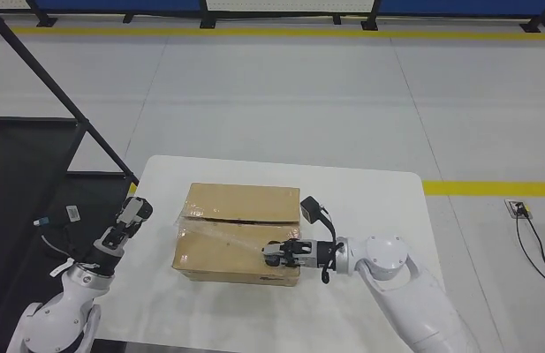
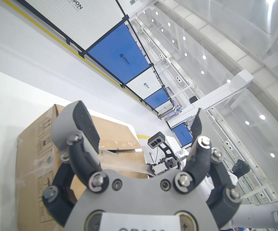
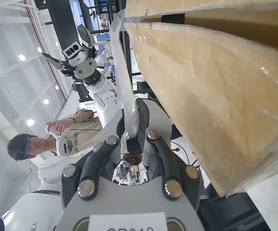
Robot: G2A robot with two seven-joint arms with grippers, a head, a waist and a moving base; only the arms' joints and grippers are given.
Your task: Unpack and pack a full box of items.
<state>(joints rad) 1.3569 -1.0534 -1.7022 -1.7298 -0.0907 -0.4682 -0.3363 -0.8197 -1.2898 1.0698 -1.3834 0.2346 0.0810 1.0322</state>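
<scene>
A brown cardboard box (image 1: 237, 229) lies flat on the white table (image 1: 369, 199), its top flaps closed along a middle seam. A strip of clear tape (image 1: 232, 238) runs loose from the seam to my right gripper (image 1: 270, 252), which is shut on its end over the box's near right part. In the right wrist view the tape (image 3: 119, 73) stretches from the fingers (image 3: 142, 114) along the box's (image 3: 201, 85) flap edge. My left gripper (image 2: 139, 111) is open with nothing in it, just off the box's (image 2: 33, 145) left end and well above the table (image 1: 135, 210).
A black frame and a dark cloth-covered surface (image 1: 25, 203) stand left of the table. A small tag and cable (image 1: 73, 214) lie there. The table has bare room right of and behind the box. A floor socket with a cable (image 1: 518, 210) is far right.
</scene>
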